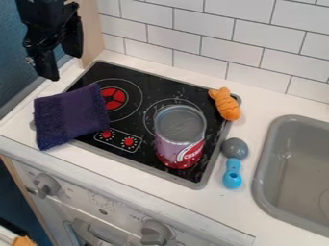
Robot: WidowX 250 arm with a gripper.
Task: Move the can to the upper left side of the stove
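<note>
The black gripper (63,63) hangs at the upper left, above the stove's back left corner, with its two fingers apart and nothing between them. A can (181,137) with a silver top and a red and pink label stands upright on the right front part of the black stove (143,77). It is well to the right of the gripper and nearer the front edge.
A purple cloth (70,115) lies over the stove's left edge. An orange toy (225,104) rests at the back right corner. A grey and blue spoon-like utensil (233,163) is on the counter between the stove and the grey sink (261,180). A tiled wall runs behind.
</note>
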